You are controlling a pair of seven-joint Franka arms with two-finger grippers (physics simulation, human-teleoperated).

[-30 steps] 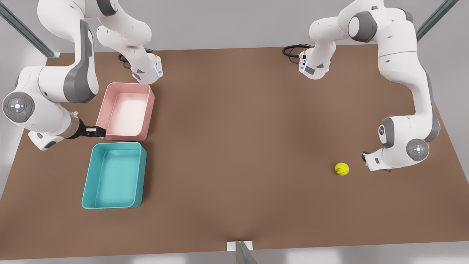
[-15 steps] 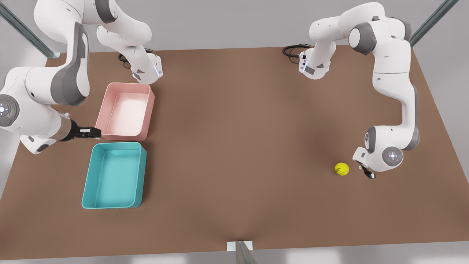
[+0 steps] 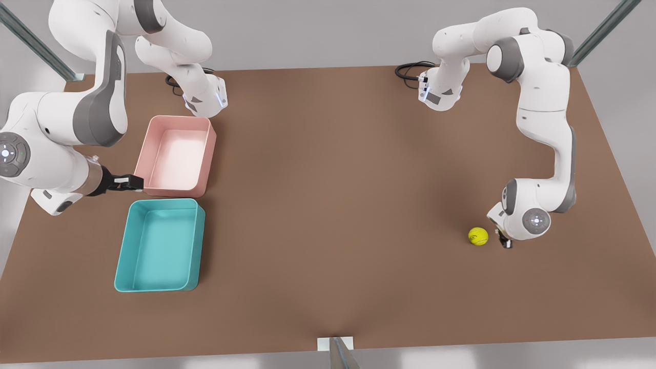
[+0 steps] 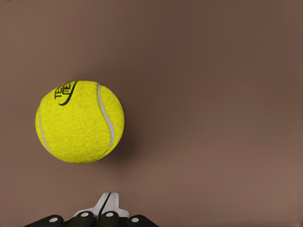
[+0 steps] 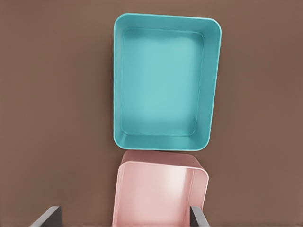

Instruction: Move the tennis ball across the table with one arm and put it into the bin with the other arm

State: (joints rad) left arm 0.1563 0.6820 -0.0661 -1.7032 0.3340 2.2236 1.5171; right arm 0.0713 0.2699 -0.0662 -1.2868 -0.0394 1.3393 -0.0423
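The tennis ball is yellow-green and rests on the brown table near the front view's right. My left gripper sits low just beside it, on the side toward the front view's right, apart from it. In the left wrist view the ball lies ahead and to one side of the left gripper, whose fingertips are pressed together, shut on nothing. The teal bin lies at the front view's left. My right gripper hovers open beside the pink bin, above the teal bin's far end.
A pink bin of like shape stands directly behind the teal one, almost touching it; it also appears between my right gripper's fingers as the pink bin. Both arm bases and black cables sit at the table's back edge.
My left arm has folded in and brought its gripper down and closer to the ball. My right arm drifted slightly, its gripper staying by the pink bin. The ball has not moved.
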